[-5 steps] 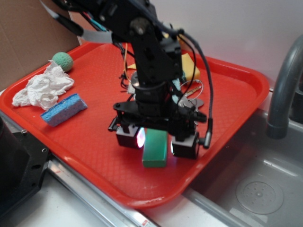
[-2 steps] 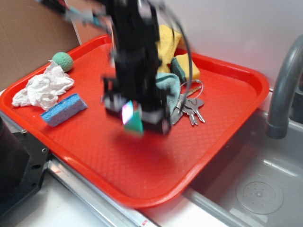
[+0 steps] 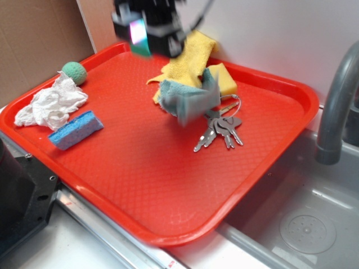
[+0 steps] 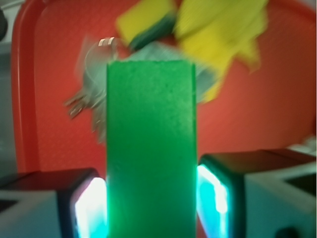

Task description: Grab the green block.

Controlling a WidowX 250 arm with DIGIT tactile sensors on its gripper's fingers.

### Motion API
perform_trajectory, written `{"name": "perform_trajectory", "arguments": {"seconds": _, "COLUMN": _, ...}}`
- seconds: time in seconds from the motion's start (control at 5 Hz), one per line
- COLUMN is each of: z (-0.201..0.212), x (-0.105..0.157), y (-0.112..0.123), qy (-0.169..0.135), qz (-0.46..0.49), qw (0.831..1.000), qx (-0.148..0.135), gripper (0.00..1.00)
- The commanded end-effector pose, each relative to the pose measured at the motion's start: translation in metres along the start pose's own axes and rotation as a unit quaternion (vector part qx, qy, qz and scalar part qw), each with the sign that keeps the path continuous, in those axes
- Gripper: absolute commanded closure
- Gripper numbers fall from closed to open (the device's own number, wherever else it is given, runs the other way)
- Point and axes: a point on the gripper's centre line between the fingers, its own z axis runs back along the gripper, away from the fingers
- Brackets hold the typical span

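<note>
Since the earlier frame, the gripper (image 3: 147, 35) has been raised from low over the red tray (image 3: 168, 185) to the top of the exterior view. The green block (image 4: 151, 153) is clamped between the pads (image 4: 91, 208), held above the tray, its long axis running up the wrist view toward the teal cloth.

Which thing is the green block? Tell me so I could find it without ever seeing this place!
Look above the back of the big red tray, where the black gripper hangs in the air. The green block is pinched between its jaws, off the tray. It is a plain, flat-sided green brick, unlike the round green ball or the yellow sponge lying on the tray.
</note>
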Motion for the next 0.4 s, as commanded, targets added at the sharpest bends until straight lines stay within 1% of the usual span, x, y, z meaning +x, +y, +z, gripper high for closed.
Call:
{"name": "perform_trajectory", "arguments": {"seconds": 0.0, "z": 0.061, "x": 0.014, "y": -0.006, "qy": -0.074, "qz": 0.011, "qw": 0.997, "qx": 0.000, "gripper": 1.00}}
{"name": "perform_trajectory", "arguments": {"seconds": 0.2, "z": 0.065, "x": 0.012, "y": -0.026, "qy": -0.074, "qz": -0.018, "qw": 0.997, "qx": -0.019, "gripper": 1.00}}
